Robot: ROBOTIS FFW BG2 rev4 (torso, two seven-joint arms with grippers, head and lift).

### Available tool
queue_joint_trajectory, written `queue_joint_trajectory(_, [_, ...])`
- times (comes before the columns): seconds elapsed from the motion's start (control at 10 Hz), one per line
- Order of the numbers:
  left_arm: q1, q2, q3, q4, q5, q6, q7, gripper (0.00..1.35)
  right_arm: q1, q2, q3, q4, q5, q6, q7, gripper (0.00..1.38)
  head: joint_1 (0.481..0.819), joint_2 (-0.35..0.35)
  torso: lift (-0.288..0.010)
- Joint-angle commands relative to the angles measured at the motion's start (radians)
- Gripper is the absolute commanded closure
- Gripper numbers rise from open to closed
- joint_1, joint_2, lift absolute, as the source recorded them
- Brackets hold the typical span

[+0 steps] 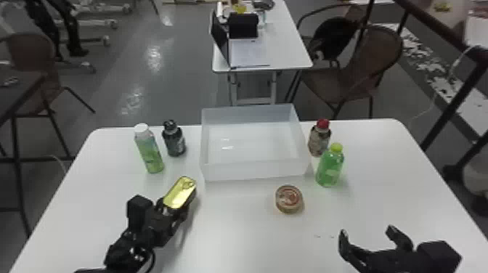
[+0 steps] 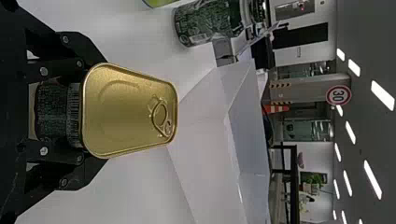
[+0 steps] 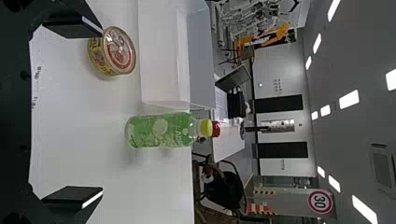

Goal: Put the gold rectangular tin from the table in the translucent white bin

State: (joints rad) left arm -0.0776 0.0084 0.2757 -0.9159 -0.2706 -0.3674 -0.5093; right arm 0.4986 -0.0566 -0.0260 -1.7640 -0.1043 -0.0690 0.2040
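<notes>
Brown chair [image 1: 32,54] on grey floor [image 1: 181,83], ten o'clock from bin [image 1: 254,170]. Left gripper [image 1: 174,210] at eight, closed on gold tin [image 1: 180,192], outside bin. Bin on white table [image 1: 236,232]; far table [image 1: 290,51] at twelve. Right gripper [image 1: 366,231] at four, spread wide, empty; second chair [image 1: 381,47] at two.

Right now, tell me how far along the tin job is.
Picking up isn't done yet: the gold rectangular tin has only just been gripped. In hand: the left gripper has its fingers closed on the tin, just outside the near left corner of the translucent white bin. Left to do: lift it over the rim, lower it and let go.
</notes>
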Motion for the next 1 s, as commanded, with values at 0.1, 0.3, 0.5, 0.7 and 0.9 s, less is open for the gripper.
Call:
queue_joint_trajectory(0.1, [0.088, -0.011, -0.032, -0.270, 0.062, 0.071, 0.000, 0.82, 0.003, 0.000, 0.000, 0.001, -0.003, 0.000, 0.000, 0.11, 0.695, 0.027, -0.028])
queue_joint_trajectory(0.3, [0.081, -0.011, -0.127, -0.399, 0.085, 0.125, -0.002, 0.82, 0.005, 0.000, 0.000, 0.005, -0.006, 0.000, 0.002, 0.11, 0.695, 0.024, -0.028])
queue_joint_trajectory(0.5, [-0.007, 0.001, -0.239, -0.405, 0.120, 0.217, -0.026, 0.82, -0.002, -0.002, 0.000, 0.011, -0.009, 0.000, 0.006, 0.11, 0.695, -0.032, -0.028])
queue_joint_trajectory(0.7, [-0.103, 0.030, -0.302, -0.351, 0.106, 0.242, -0.041, 0.82, -0.017, -0.002, 0.000, 0.023, -0.009, 0.000, 0.012, 0.11, 0.695, -0.082, -0.028])
queue_joint_trajectory(0.9, [-0.208, 0.008, -0.311, -0.245, 0.065, 0.231, -0.072, 0.82, -0.018, -0.002, 0.001, 0.028, -0.009, 0.000, 0.014, 0.11, 0.695, -0.107, -0.028])
